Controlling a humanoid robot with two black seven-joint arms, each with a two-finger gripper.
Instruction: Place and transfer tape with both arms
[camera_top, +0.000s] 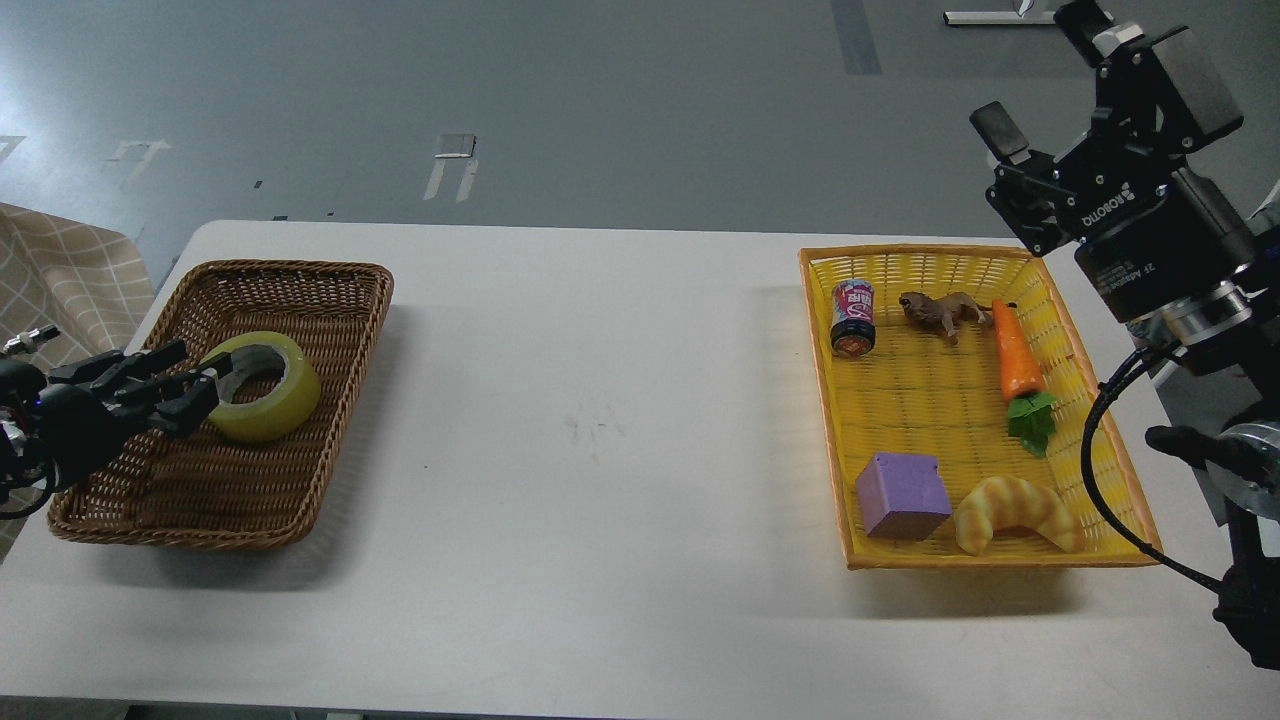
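The tape (265, 402), a translucent yellow roll with a grey-white core, lies flat in the brown wicker basket (290, 283) at the left of the white table. My left gripper (183, 381) sits low over the basket, right at the roll's left rim. Its fingers (160, 355) are spread apart and no longer clamp the roll. My right gripper (1036, 74) is raised high at the far right, above the back corner of the yellow basket (1000, 256). It is open and empty.
The yellow basket holds a small can (853, 318), a brown animal toy (940, 310), a carrot toy (1018, 368), a purple block (902, 494) and a croissant toy (1015, 511). A checked cloth (60, 270) lies beyond the table's left edge.
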